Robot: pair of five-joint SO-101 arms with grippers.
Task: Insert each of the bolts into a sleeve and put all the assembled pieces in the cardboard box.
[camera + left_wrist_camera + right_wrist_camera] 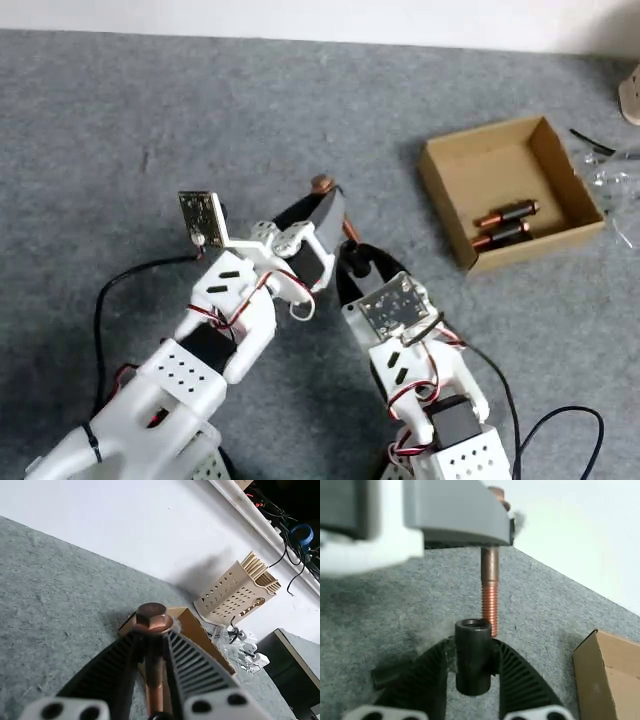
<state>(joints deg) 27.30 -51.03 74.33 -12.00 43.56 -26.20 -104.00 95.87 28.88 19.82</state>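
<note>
We see the left gripper [151, 632] closed on a copper bolt [153, 665], its ribbed fingers pinching the shank just under the hex head. The right gripper [473, 650] clamps a black sleeve [472, 660] upright, with the open bore facing the bolt. From the right wrist view, the bolt's threaded end is just beside the sleeve's rim and seems to pass behind it rather than into the bore. Both grippers meet above the grey felt [130, 120] near the middle of the table. The cardboard box [446, 178] lies apart from them, toward the right arm's side, and two assembled pieces [505, 213] lie side by side inside it. A perforated holder [240, 592] stands against the wall beyond the box.
</note>
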